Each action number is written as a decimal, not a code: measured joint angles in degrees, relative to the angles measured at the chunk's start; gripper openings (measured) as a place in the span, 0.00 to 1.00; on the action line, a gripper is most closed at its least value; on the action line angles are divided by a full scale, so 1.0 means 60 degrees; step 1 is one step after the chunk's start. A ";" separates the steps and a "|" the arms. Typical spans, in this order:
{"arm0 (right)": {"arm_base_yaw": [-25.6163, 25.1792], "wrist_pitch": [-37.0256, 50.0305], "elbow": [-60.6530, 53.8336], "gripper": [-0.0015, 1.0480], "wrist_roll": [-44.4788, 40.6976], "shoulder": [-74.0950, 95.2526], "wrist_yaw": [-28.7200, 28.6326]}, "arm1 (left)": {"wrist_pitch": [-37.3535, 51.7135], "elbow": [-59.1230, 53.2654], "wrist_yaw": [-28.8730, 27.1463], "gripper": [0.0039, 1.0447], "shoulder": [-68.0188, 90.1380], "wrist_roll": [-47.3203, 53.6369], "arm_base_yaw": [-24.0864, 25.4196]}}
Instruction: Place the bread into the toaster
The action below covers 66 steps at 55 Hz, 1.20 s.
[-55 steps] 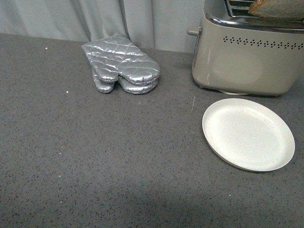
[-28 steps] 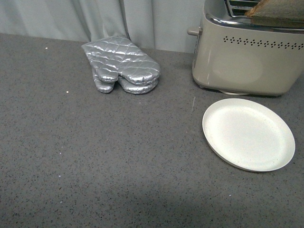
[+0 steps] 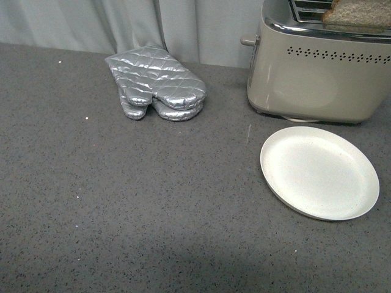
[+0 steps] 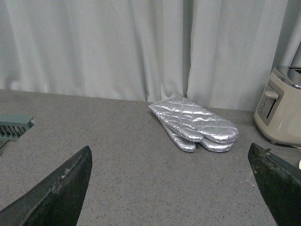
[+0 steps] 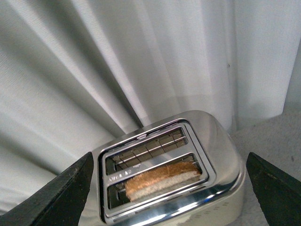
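Three things share the speckled grey counter in the front view: a pair of silver quilted oven mitts at the back by the pale curtain, a round white plate nearer the camera, bare, and the toaster just behind the plate. The bread shows at the toaster's chrome top, its tan face and darker crust standing above the slot at the frame's upper edge. The lever juts from the toaster's end that faces the mitts. Neither arm appears in this view.

In the left wrist view, the left gripper has its two dark fingers spread wide, nothing between them, above the bare counter. The mitts lie ahead against the curtain, the toaster's lever end beside them.

In the right wrist view, the right gripper is likewise spread wide and empty, looking down on the toaster's top. The bread sits crust-up in one of the two long slots, filling only part of its length; the other slot shows only its wire guides.
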 joint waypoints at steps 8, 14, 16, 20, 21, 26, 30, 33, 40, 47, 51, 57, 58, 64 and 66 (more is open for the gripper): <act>-0.0350 0.1151 -0.2160 0.91 -0.1942 -0.1625 -0.0160 | 0.0000 0.0000 0.0000 0.94 0.0000 0.0000 0.0000; -0.0652 0.0831 -0.3432 0.91 -0.2681 -0.2769 -0.0015 | 0.0000 0.0000 0.0000 0.94 0.0000 0.0000 0.0000; -0.0812 0.0619 -0.3952 0.91 -0.2769 -0.3308 -0.0029 | 0.0000 0.0000 0.0000 0.94 0.0000 0.0000 0.0000; -0.1013 0.0470 -0.4845 0.90 -0.2929 -0.4364 -0.0233 | 0.0000 0.0000 0.0000 0.94 0.0000 0.0000 0.0000; -0.1053 0.0565 -0.4991 0.89 -0.2929 -0.4521 -0.0412 | 0.0000 0.0000 0.0000 0.94 0.0000 0.0000 0.0000; -0.1209 0.2014 -0.6138 0.76 -0.3002 -0.5661 -0.2342 | 0.0000 0.0000 0.0000 0.94 0.0000 0.0000 0.0000; -0.1195 0.2408 -0.6608 0.64 -0.3049 -0.6269 -0.3049 | 0.0000 0.0000 0.0004 0.94 0.0000 0.0000 0.0000; -0.1195 0.2419 -0.6932 0.52 -0.3078 -0.6637 -0.3096 | 0.0000 0.0000 0.0000 0.94 0.0000 0.0000 0.0000; -0.1206 0.2262 -0.7450 0.32 -0.3089 -0.7053 -0.3075 | 0.0000 0.0000 -0.0004 0.94 0.0000 0.0000 0.0000; -0.1206 0.1989 -0.7832 0.06 -0.3093 -0.7821 -0.3075 | 0.0000 0.0000 0.0000 0.94 0.0000 0.0000 0.0000; -0.1206 0.1770 -0.8007 0.01 -0.3111 -0.8182 -0.3078 | 0.0000 0.0000 0.0000 0.94 0.0000 0.0000 0.0000; -0.1206 0.1479 -0.8178 0.01 -0.3115 -0.8663 -0.3082 | 0.0000 0.0000 -0.0004 0.94 0.0000 0.0000 0.0000; -0.1206 0.1421 -0.8204 0.01 -0.3115 -0.8757 -0.3078 | 0.0000 0.0000 -0.0004 0.94 0.0000 0.0000 0.0000; -0.1206 0.1140 -0.8335 0.01 -0.3115 -0.9173 -0.3075 | 0.0000 0.0000 -0.0004 0.94 0.0000 0.0000 0.0000; -0.1206 0.1009 -0.8389 0.01 -0.3115 -0.9347 -0.3075 | 0.0000 0.0000 0.0000 0.94 0.0000 0.0000 0.0000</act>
